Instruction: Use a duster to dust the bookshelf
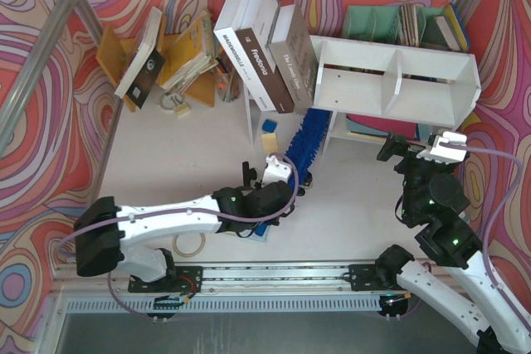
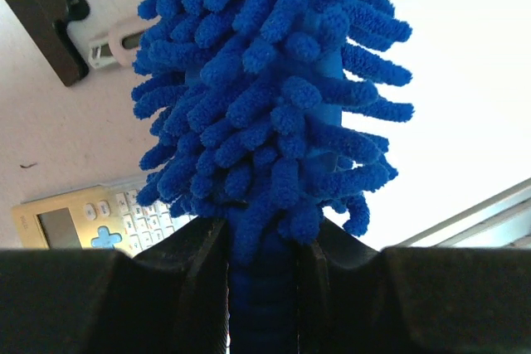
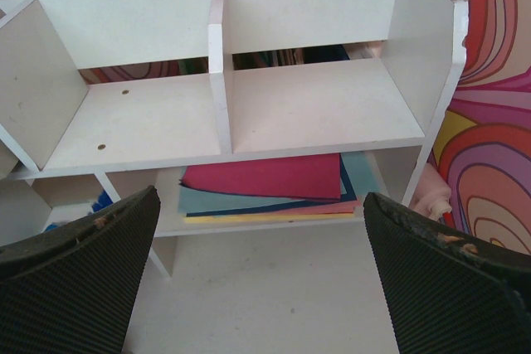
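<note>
The white bookshelf (image 1: 398,68) stands at the back right, with two bare upper compartments and a lower level. It fills the right wrist view (image 3: 249,105). The duster (image 1: 307,140) has a fluffy royal-blue head that points up toward the shelf's lower left corner. My left gripper (image 1: 278,178) is shut on its blue handle; in the left wrist view the handle sits between the jaws (image 2: 264,288) and the duster head (image 2: 265,89) fills the frame. My right gripper (image 1: 431,148) is open and empty, just in front of the shelf's right half (image 3: 257,288).
Coloured paper sheets (image 3: 265,184) lie on the shelf's lower level. Large books (image 1: 261,47) lean left of the shelf. An orange rack (image 1: 178,60) with books stands at the back left, a teal organizer (image 1: 398,24) behind the shelf. A calculator (image 2: 91,221) and tape roll (image 1: 189,244) lie near the left arm.
</note>
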Tool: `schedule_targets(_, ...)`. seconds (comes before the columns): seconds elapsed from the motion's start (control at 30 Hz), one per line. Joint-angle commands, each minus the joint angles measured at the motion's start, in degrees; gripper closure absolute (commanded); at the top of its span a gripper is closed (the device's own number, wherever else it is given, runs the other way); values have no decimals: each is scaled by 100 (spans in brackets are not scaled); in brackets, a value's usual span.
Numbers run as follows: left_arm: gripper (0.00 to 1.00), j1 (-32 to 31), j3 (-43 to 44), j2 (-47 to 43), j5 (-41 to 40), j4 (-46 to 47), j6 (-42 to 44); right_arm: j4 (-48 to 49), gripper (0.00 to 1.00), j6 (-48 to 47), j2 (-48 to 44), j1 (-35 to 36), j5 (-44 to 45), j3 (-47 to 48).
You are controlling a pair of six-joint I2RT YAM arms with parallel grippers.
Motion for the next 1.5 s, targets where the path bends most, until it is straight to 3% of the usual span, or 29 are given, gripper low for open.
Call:
schedule_targets(0.0, 100, -10, 82, 406, 304, 196, 63, 229, 1, -81, -29, 2, 67, -38)
schedule_targets(0.2, 100, -10, 250, 399, 143, 48, 203, 229, 1, -81, -36, 2, 74, -38)
schedule_targets(0.43, 100, -4, 199, -545, -553, 65, 449, 226, 1, -79, -70, 2, 73, -38)
schedule_targets(0.6, 100, -6, 106, -1016, -634, 257, 519, 222, 1, -76, -65, 2, 64, -38)
schedule_targets(1.13, 100, -8, 269, 352, 370, 301, 372, 219, 1, -79, -57, 2, 63, -46)
schedule_targets(1.47, 100, -7, 270, -444, -89, 382, 584, 229, 1, -82, -46, 2, 72, -42)
